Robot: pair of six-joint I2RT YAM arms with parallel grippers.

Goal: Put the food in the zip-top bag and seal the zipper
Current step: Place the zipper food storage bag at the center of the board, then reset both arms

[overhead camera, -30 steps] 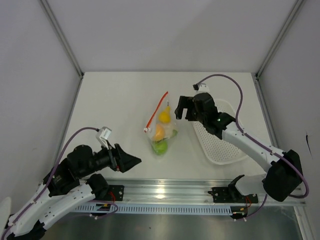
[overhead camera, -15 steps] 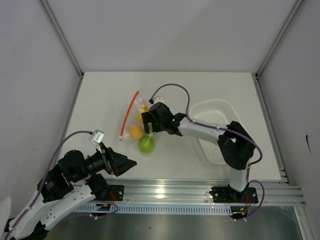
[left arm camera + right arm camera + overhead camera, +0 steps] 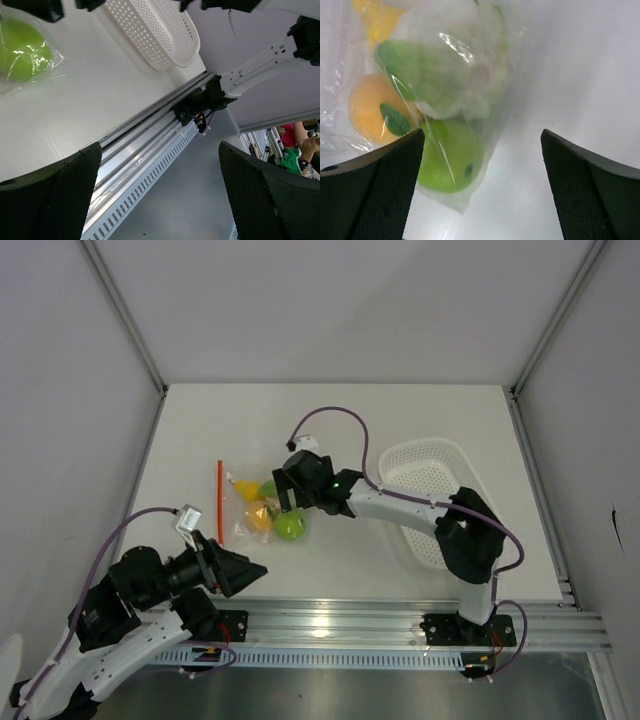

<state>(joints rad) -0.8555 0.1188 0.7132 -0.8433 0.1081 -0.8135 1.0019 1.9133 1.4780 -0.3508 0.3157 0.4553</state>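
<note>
White desk (image 3: 200,430), seen from above, with both arms based at its near edge. White perforated basket (image 3: 425,452) at right, holding no fruit, well apart from the zip-top bag (image 3: 243,512), which lies flat left of centre. Right gripper (image 3: 284,500) reaches across from the right to the bag's right end, its fingers spread wide and clasping nothing; the wrist view shows the bag ahead between them, though whether they touch the plastic cannot be told. Left gripper (image 3: 250,568) is held high at the near left, likewise spread and empty, just near of the bag. All the food appears to be inside the plastic: green apple (image 3: 450,160) nearest the right gripper, orange round fruit (image 3: 367,107) and green piece (image 3: 415,70) beyond it, whitish piece (image 3: 470,30) and yellow pear (image 3: 245,487) farther in. The zipper (image 3: 221,502) runs near-to-far along the bag's left edge, on the side away from the right gripper; its near end lies closer to the left gripper. Whether it is pressed shut cannot be told; sealing is judged the remaining step.
</note>
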